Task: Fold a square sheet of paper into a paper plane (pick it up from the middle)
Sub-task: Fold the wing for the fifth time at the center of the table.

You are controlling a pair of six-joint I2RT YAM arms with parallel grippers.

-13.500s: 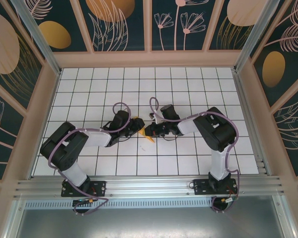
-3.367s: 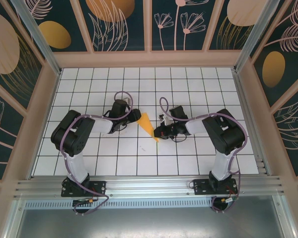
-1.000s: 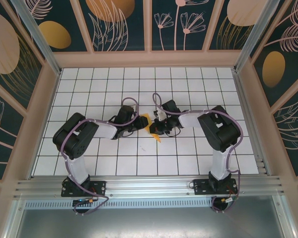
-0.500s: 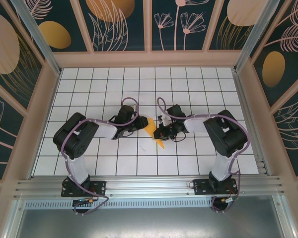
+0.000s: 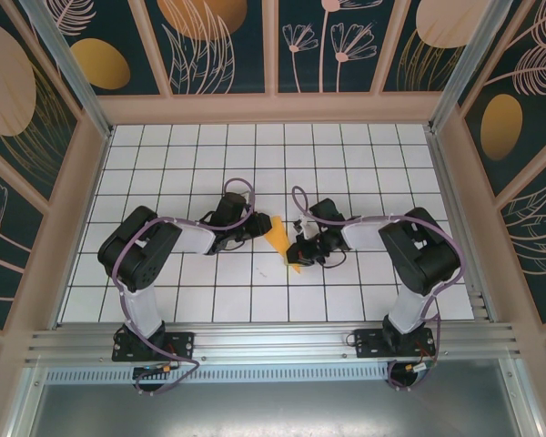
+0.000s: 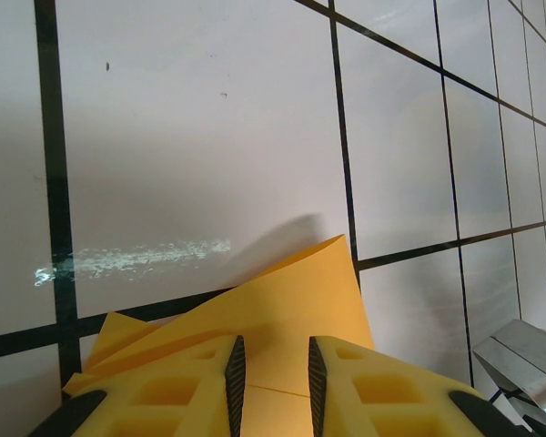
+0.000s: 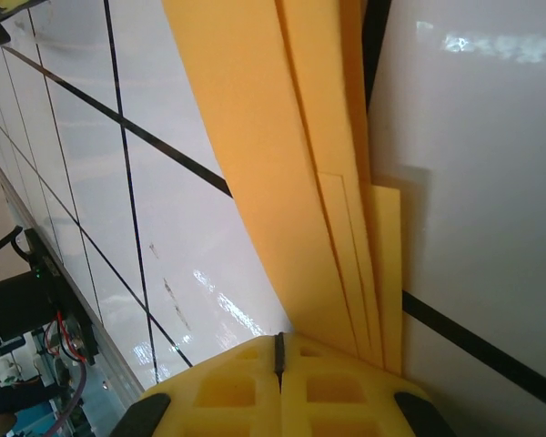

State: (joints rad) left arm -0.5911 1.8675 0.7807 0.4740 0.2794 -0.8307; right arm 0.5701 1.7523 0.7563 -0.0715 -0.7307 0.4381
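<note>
Orange-yellow and thin, the paper plane [image 5: 280,238] at the centre of the desk [image 5: 164,164] looks light, limp and easily creased, best pinched on its stacked folds; the left pincer [image 6: 273,350] stands narrowly parted at its 11 o'clock end, the right pincer [image 7: 278,339] shut at its 4 o'clock edge, holds unclear.

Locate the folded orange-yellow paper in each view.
Top external: folded orange-yellow paper at the middle of the white tiled table.
Left wrist: paper at bottom centre, peaking upward.
Right wrist: paper as a band from top centre to bottom.
Shared landmark: the table's black grid lines.
</note>
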